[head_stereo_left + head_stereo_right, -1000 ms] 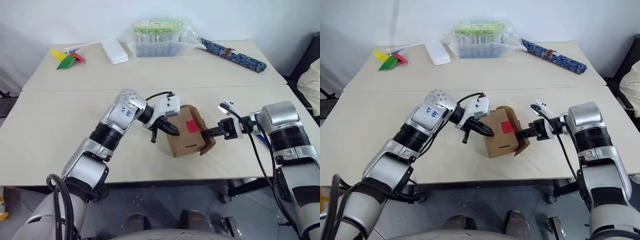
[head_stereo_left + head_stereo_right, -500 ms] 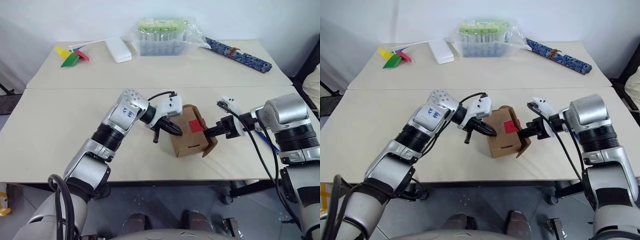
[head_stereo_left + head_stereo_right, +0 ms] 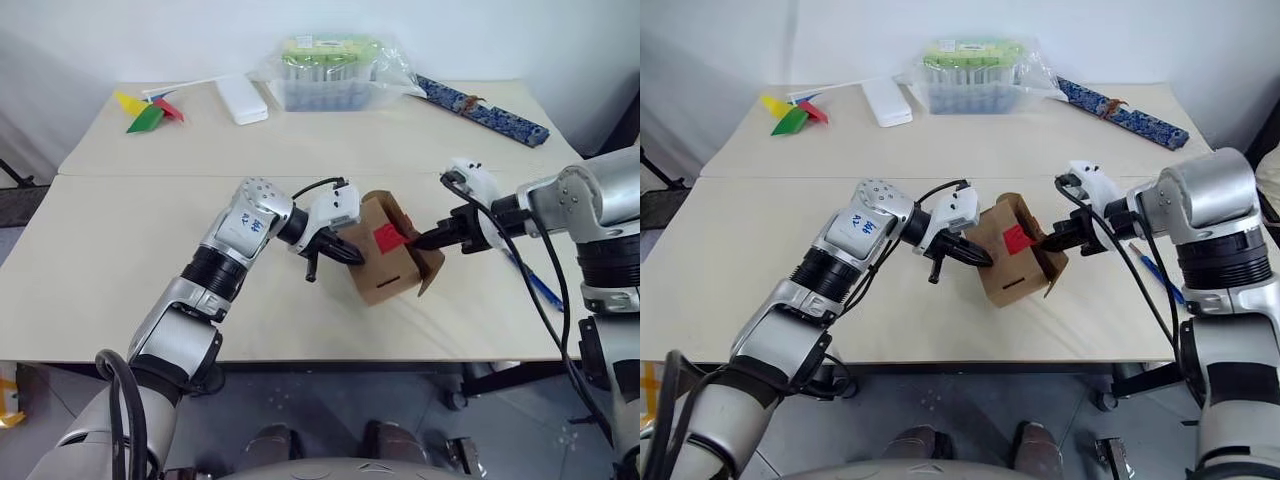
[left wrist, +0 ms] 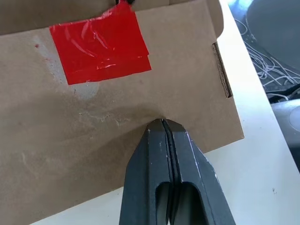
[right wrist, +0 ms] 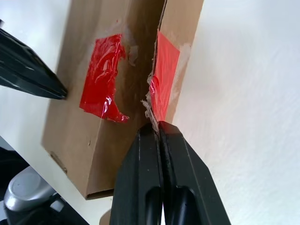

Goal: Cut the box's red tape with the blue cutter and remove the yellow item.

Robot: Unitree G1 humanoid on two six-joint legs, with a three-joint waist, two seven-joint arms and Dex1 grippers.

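Left claw, fingers together, presses its tip against the box; right claw, also together, pinches the lid flap beside the split red tape.

The brown box sits tilted on my counter, its red tape split in two along the lid seam, one flap hanging open.

The blue cutter lies on the counter to the right of the box.

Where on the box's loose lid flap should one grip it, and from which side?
Pinch the lid flap at its free edge beside the split red tape, coming from the robot's right: the seam gapes there, and the left gripper braces the box on its opposite side.
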